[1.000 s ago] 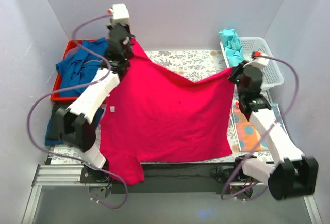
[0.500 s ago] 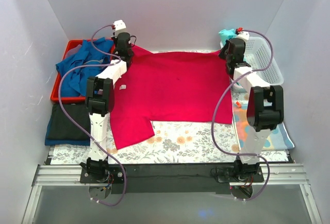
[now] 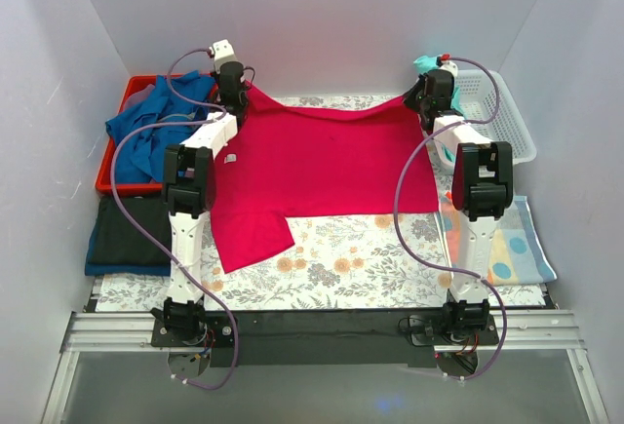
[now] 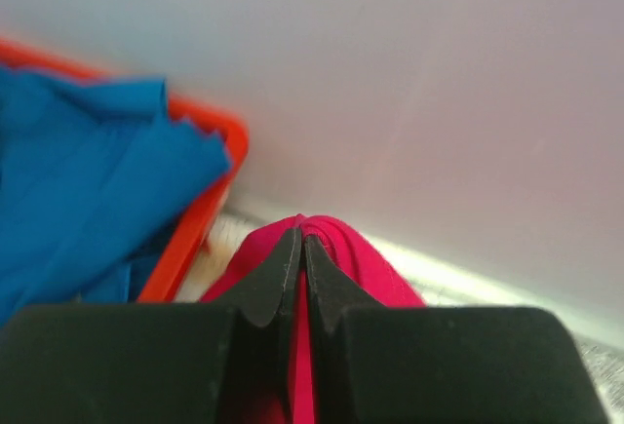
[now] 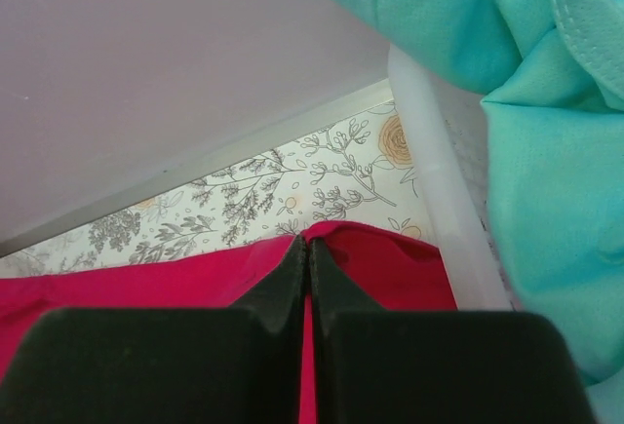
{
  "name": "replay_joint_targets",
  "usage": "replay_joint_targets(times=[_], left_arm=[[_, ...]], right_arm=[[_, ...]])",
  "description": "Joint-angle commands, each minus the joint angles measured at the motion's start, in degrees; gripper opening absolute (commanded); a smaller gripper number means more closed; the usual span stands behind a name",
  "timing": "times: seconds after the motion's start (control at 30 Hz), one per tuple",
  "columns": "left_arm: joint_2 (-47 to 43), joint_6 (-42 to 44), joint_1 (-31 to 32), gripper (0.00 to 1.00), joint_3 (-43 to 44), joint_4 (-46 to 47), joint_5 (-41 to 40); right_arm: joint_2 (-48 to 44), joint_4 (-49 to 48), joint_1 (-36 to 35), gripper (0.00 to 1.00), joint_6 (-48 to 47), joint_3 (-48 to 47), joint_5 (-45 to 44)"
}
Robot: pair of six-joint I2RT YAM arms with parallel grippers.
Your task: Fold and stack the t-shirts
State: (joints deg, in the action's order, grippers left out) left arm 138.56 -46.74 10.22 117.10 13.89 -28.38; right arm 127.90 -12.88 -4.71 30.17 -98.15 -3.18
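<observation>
nearby, tray (image 3: 109, 188) holds blue tee (image 3: 146, 136), basket (image 3: 507, 122) teal tee (image 5: 546, 102); end effectors (image 4: 300, 241) (image 5: 305, 244) pinch crimson tee (image 3: 331, 166).

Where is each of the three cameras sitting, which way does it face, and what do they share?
Top external: above and behind the robot, looking down at the floral-print table; the left arm and right arm show.
Left wrist: on the left arm, facing the back wall; left claw shut on the crimson-pink cotton t-shirt.
Right wrist: on the right arm, facing the back wall; right claw shut on it, white plastic basket alongside.
All three share that t-shirt.
</observation>
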Motion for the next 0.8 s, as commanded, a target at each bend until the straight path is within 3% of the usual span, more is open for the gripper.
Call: replay_joint_targets(times=[0.0,0.47,0.77], left_arm=[[-7.95,-3.79,-1.16,0.00,-8.45,-2.73,-0.44],[-21.49,-5.38,-1.25,0.00,-22.78,-5.72,0.16],[-27.73,-6.52,-0.64,0.00,-32.71,-7.38,2.37]], right_arm=[[-1.95,-1.44,1.19,0.01,3.22,-2.23,2.21],[-3.27,1.54,4.09,0.01,5.95,2.00,4.67],[-3.97,8.57,6.20,0.01,4.28,1.47,5.38]])
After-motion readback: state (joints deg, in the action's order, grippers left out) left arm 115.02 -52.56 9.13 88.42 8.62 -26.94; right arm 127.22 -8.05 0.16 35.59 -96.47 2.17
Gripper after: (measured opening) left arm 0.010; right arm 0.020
